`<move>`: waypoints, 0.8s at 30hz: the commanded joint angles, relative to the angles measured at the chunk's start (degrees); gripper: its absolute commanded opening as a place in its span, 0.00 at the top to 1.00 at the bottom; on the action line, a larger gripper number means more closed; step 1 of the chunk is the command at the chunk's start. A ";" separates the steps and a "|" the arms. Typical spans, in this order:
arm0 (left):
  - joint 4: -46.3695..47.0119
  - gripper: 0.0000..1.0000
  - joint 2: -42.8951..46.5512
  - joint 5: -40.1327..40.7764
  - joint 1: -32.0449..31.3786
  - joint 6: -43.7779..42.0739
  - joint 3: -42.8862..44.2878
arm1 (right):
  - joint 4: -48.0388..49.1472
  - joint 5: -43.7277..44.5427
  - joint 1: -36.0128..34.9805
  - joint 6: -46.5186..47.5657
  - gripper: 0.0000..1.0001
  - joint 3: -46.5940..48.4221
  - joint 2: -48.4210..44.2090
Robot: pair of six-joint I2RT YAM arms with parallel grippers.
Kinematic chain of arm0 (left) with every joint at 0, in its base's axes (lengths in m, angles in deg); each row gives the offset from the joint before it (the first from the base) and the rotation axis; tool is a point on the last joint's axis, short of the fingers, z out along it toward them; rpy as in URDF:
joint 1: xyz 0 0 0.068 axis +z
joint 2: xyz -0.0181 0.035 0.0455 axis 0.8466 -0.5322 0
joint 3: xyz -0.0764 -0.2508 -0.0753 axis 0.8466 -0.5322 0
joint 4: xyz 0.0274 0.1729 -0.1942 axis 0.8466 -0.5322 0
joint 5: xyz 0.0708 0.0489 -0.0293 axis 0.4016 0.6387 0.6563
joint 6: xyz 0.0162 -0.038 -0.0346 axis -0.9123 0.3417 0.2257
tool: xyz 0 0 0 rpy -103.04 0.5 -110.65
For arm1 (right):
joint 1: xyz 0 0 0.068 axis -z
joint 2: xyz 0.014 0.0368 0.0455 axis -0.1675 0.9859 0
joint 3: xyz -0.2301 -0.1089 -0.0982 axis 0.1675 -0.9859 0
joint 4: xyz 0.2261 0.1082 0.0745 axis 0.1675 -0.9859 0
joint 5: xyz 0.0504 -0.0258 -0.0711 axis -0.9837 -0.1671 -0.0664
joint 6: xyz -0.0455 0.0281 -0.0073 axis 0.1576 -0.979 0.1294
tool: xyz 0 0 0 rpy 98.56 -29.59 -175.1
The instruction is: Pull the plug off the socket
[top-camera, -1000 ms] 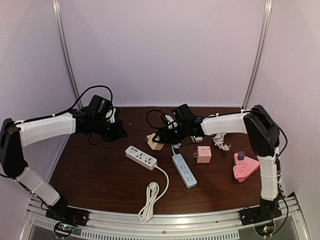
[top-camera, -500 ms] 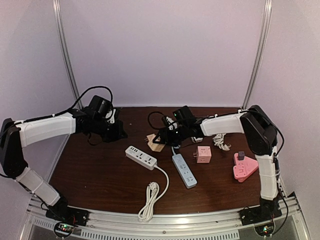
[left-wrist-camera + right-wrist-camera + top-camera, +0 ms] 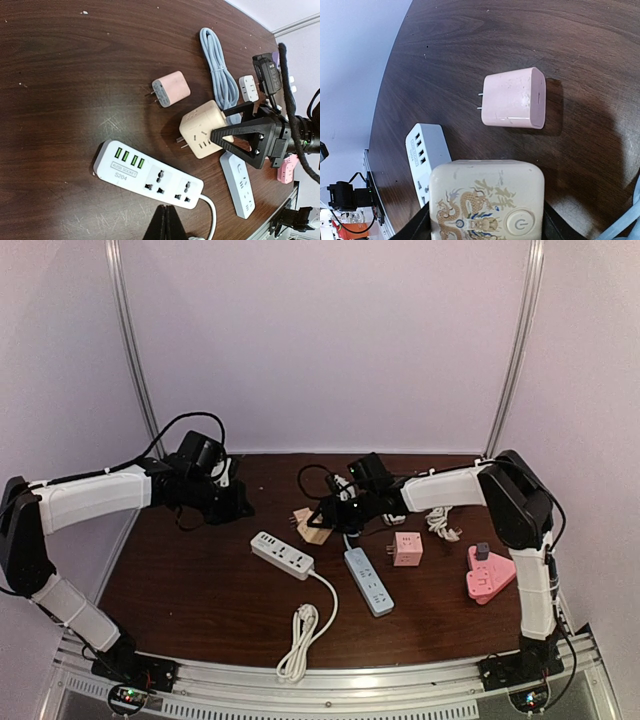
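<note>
A beige cube socket (image 3: 486,200) with a dragon print and a power button sits between the fingers of my right gripper (image 3: 485,222), which is partly open. It rests low over the table centre (image 3: 316,530). A small pink plug (image 3: 514,98) lies on the wood just beyond the cube, apart from it, with its two prongs bare. The left wrist view shows the same plug (image 3: 171,92) and cube (image 3: 202,130) side by side. My left gripper (image 3: 165,222) is shut and empty, hovering at the back left near a white power strip (image 3: 150,172).
A light blue power strip (image 3: 368,580) lies right of the white strip (image 3: 282,554), whose cable coils toward the front (image 3: 300,625). A pink cube socket (image 3: 407,549) and a pink triangular socket (image 3: 490,578) carrying a grey plug (image 3: 482,551) sit at the right.
The right arm has barely moved while holding the beige cube. The left arm has not moved.
</note>
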 commanded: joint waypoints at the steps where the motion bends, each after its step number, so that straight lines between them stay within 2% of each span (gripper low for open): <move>1: 1.09 1.00 1.66 0.61 -0.22 -0.17 -0.50 | -0.70 0.93 0.49 0.71 0.34 -0.05 0.27; 6: 1.10 1.00 1.64 0.79 -0.22 -0.10 -0.50 | -2.49 3.18 0.49 1.81 0.25 0.23 -0.18; 24: 1.15 1.00 1.67 0.71 -0.31 -0.03 -0.25 | -10.16 12.43 0.02 6.51 0.17 2.00 -3.97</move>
